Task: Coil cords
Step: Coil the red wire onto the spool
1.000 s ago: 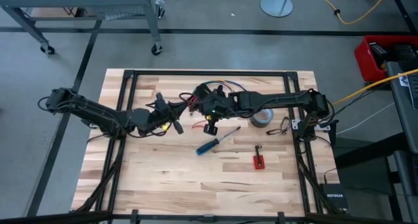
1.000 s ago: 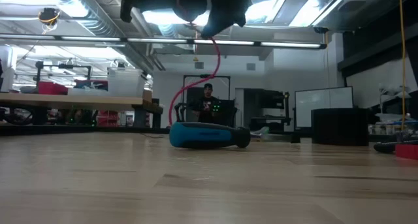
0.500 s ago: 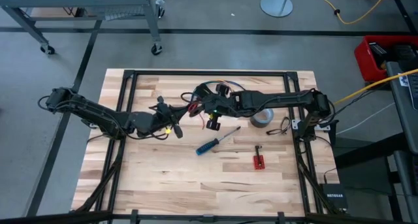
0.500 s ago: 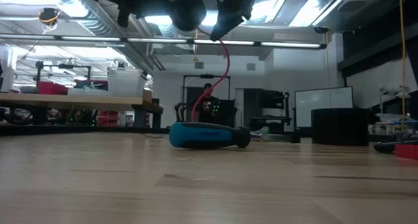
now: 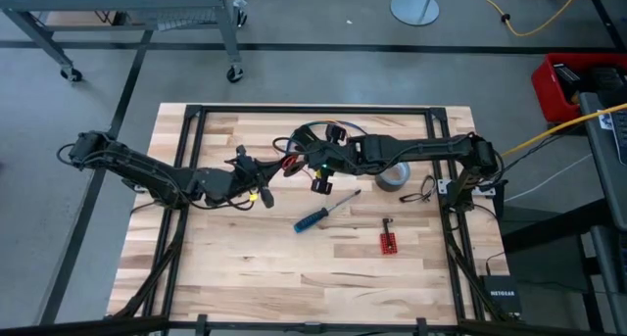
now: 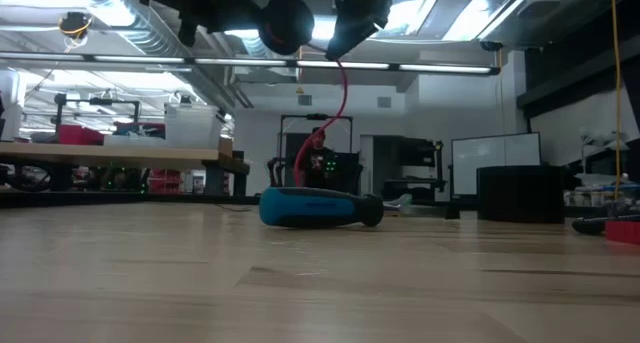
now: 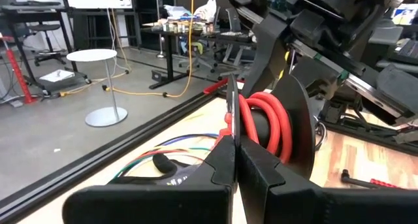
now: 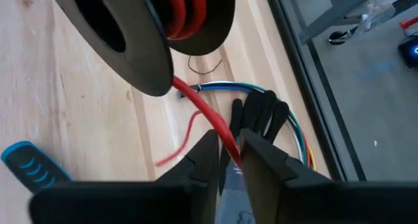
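Both arms meet above the middle of the counter [image 5: 225, 267]. The left claw [image 7: 233, 160] is clenched on the rim of a black spool [image 7: 287, 129] already wound with red cord [image 7: 264, 123] — it holds the spool up in the air. The right claw [image 8: 225, 160] sits just beside it, its fingers slightly parted with the loose red strand running lengthwise between them toward the spool, so the right arm is placed to feed the next turn.

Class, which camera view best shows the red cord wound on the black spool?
The left wrist view: the red cord sits coiled between the black spool's flanges. The right wrist view shows part of the coils; the low view one hanging loop; the high view only a red fleck.
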